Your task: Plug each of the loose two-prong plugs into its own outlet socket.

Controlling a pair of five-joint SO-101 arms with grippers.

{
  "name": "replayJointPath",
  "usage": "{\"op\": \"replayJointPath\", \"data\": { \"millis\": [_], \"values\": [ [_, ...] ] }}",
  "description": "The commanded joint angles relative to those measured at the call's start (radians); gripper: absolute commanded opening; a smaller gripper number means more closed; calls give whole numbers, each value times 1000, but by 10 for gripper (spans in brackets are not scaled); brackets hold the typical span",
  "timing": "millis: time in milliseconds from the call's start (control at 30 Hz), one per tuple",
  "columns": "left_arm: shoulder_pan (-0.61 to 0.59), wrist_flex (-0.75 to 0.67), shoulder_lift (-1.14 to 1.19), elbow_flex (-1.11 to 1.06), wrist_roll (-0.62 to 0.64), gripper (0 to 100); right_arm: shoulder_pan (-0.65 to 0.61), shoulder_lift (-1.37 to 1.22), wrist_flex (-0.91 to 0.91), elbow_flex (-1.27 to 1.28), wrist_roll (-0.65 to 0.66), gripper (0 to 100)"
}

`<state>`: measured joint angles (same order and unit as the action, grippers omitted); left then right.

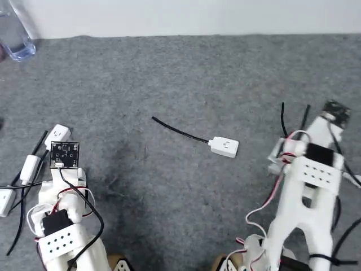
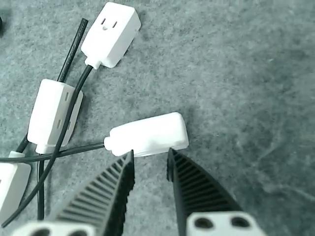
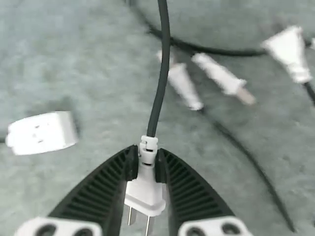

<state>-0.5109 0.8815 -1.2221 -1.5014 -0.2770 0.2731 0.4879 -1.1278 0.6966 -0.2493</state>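
1. While the right gripper (image 3: 147, 152) is clamped on a two-prong plug (image 3: 144, 189), pinching the narrow neck of its white body, the black cord (image 3: 160, 73) runs out ahead between the jaws and the prongs face back toward the wrist
2. That plug looks light, hard and smooth, so it should sit firm across its flat faces but could swivel if squeezed near a rounded edge; the thin prongs are the fragile part and are best left untouched
3. Its cord seems springy enough to tug the plug off line, so a hold close to the prong end would likely steer it best
4. The lone outlet socket (image 1: 224, 146) lies on the grey carpet (image 1: 169, 73) between the two arms, slots facing up, with its own lead trailing away; being small and light, it will probably skid when pushed unless something braces it
5. The left gripper (image 2: 150, 158) holds nothing, its jaws a narrow gap apart, just beside the near socket block (image 2: 147, 135), whose long flat sides offer the natural grip
6. More sockets lie close by, one with its slots showing (image 2: 110, 34), tangled among leads
7. Other loose plugs (image 3: 221, 78) rest on the carpet beyond the held one
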Motion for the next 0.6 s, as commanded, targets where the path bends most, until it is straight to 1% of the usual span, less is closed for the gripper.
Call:
{"op": "replayJointPath", "data": {
  "millis": [0,167,333,467,533,567],
  "values": [
    [3,-21,-12,2,-9,105,-50,25,44,-8,-25,8],
    [3,-23,-12,-2,-9,105,7,24,196,48,-130,8],
    [3,-38,-12,-4,-8,105,8,24,392,207,-138,8],
    [3,-43,-12,-5,-8,105,13,24,479,298,-137,18],
    [3,-43,-12,-5,-8,105,15,24,483,310,-135,62],
    [3,-43,-12,-5,-8,105,15,24,478,311,-135,104]
  ]
}}
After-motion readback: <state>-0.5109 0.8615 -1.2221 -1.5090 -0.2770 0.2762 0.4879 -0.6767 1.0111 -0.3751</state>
